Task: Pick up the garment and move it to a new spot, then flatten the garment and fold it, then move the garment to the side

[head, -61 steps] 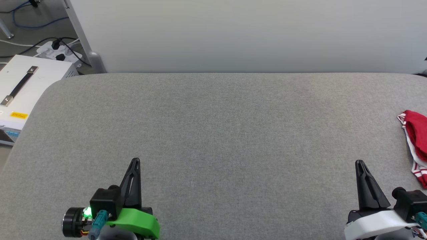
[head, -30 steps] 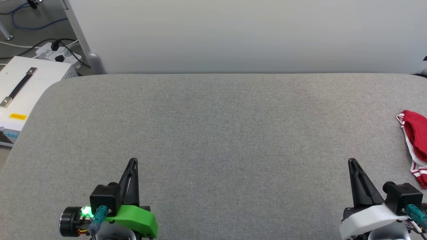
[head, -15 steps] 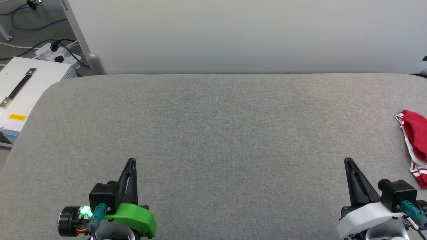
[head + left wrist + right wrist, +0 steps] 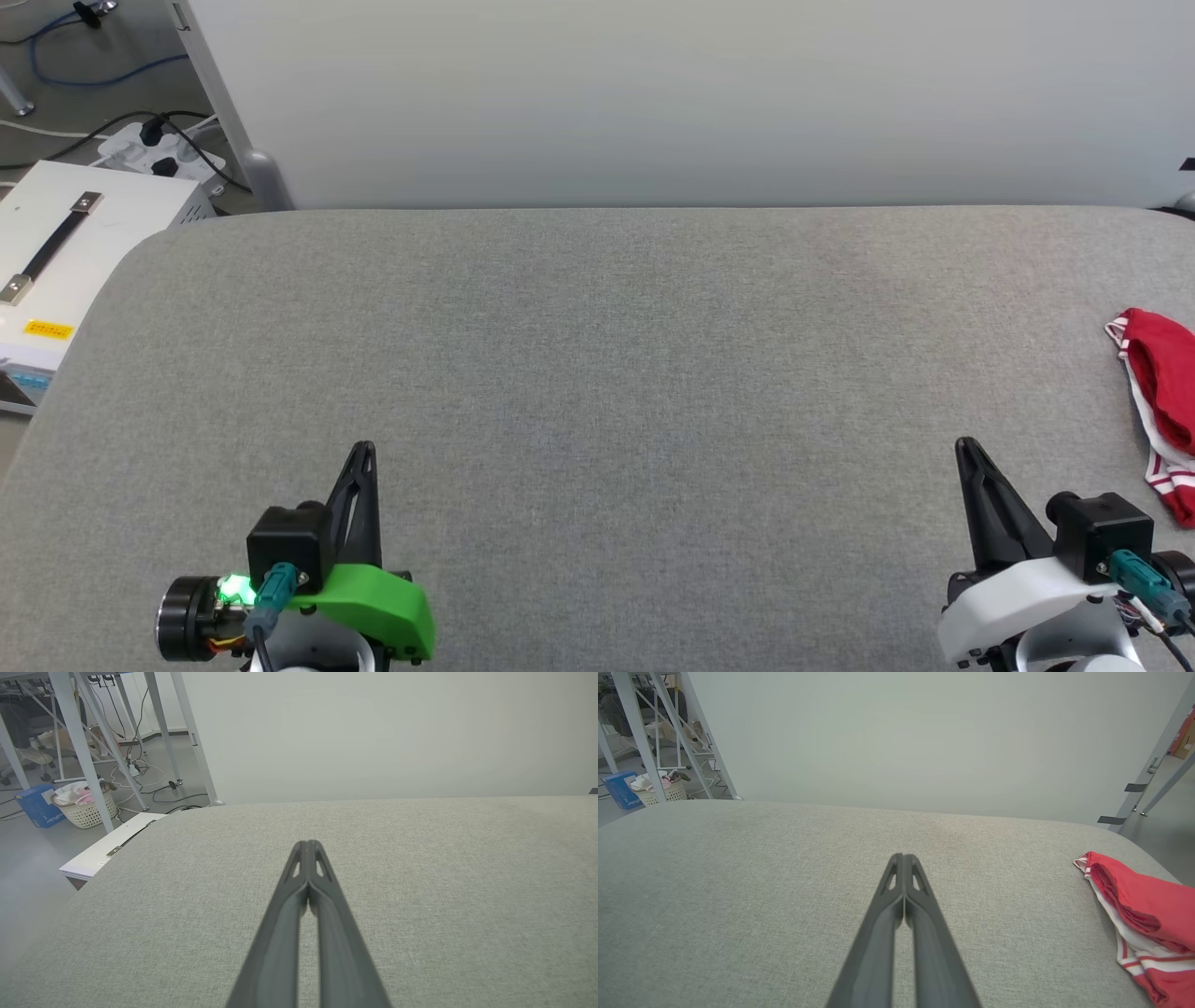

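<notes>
The garment (image 4: 1162, 392), red with white and striped trim, lies bunched at the far right edge of the grey padded table (image 4: 597, 355); the right wrist view shows the garment (image 4: 1143, 914) folded over itself at its right side. My right gripper (image 4: 963, 448) hovers low near the front right, shut and empty, a short way left of the garment. My left gripper (image 4: 362, 450) is shut and empty near the front left. Both pairs of fingertips meet in the wrist views, left gripper (image 4: 308, 843) and right gripper (image 4: 903, 857).
A pale wall panel (image 4: 653, 93) stands along the table's far edge. A white box with a black handle (image 4: 56, 243) sits off the table's left end, with cables and a power strip (image 4: 159, 140) on the floor. A laundry basket (image 4: 86, 807) stands further left.
Both grippers have drifted slightly left and toward the far edge in the head view. The garment has stayed where it was.
</notes>
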Robot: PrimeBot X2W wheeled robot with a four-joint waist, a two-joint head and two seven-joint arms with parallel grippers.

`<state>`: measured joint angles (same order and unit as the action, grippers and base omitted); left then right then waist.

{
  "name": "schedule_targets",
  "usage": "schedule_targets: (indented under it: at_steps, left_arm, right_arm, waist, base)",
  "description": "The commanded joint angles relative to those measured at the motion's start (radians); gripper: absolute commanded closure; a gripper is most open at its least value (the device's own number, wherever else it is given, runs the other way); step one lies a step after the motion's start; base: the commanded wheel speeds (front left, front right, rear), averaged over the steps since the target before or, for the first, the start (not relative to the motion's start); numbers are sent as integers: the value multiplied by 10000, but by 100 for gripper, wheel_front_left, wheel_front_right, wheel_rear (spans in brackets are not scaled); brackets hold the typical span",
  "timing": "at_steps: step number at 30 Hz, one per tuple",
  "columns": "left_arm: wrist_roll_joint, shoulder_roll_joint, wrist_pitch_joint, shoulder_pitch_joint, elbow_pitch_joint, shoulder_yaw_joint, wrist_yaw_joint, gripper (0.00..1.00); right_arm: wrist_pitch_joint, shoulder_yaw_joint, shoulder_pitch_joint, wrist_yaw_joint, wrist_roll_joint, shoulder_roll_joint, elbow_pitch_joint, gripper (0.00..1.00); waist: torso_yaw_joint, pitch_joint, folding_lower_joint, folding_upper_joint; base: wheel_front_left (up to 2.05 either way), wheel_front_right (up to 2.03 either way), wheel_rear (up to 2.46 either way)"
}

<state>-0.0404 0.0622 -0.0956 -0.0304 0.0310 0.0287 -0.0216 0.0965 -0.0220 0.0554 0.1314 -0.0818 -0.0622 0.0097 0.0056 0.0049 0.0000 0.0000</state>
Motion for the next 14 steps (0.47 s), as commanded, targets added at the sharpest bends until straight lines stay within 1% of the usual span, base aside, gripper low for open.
schedule_targets:
  at_steps: [1, 14]
  left_arm:
    - [89, -53, 58, 178, -54, -40, 71, 100]
    - [181, -73, 320, 215, -129, -112, 113, 100]
  right_arm:
    - [-60, 29, -199, -5, 120, 27, -55, 100]
    - [-324, 85, -302, -6, 323, 54, -67, 100]
  waist:
    - [-1, -1, 0, 0]
    - [-17, -15, 0, 0]
  base:
    - [0, 0, 0]
    - [0, 0, 0]
